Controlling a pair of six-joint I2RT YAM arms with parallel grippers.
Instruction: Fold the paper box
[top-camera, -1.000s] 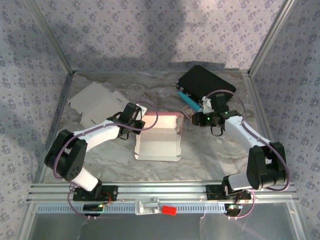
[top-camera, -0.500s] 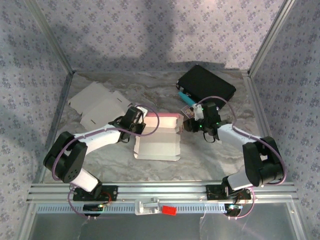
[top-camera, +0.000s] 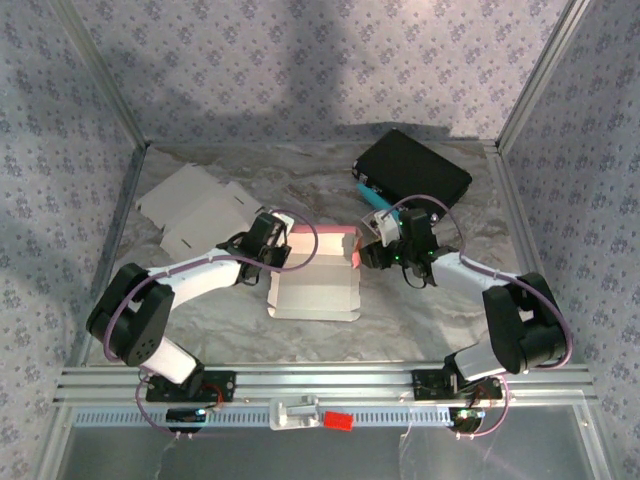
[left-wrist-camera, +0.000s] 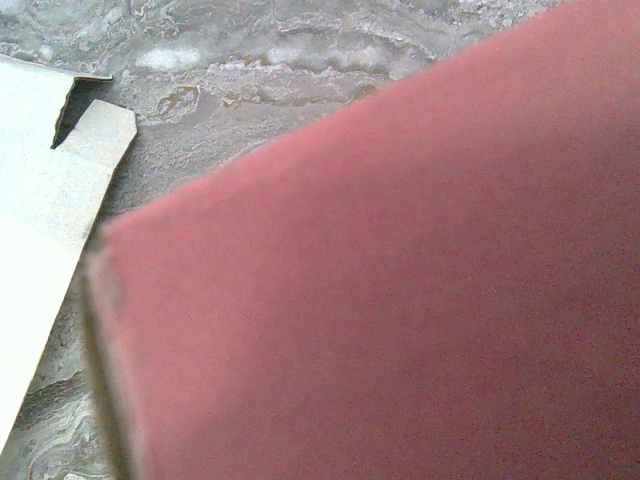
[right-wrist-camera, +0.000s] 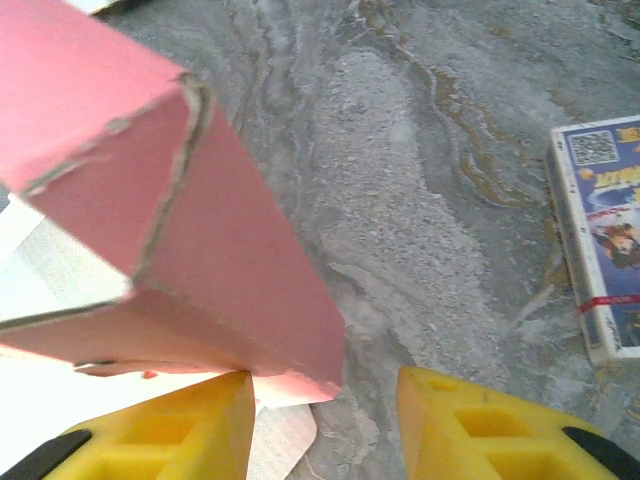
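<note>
1. Pink-and-white cardboard paper box at the middle of the grey marble-patterned table top. Open upward, white inside, pink along the far and right walls.
2. Left gripper against the box's left wall, near the far corner. Jaws nearly closed; impossible to tell whether any cardboard is pinched between them.
3. From the left wrist: the box's pink wall, blurred and very close to the lens.
4. Right gripper at the box's right wall, by the far corner.
5. From the right wrist: right gripper with yellow fingers parted by a clear gap, nothing clamped. Pink box corner just above the finger at picture-left, its lower edge reaching toward the gap.
6. Flat white cardboard blanks at the far left of the table, beside the left arm; one edge also visible from the left wrist.
7. Black rectangular case at the far right, a small cyan object against its near edge.
8. Blue printed card flat on the marble, apart from the box.
</note>
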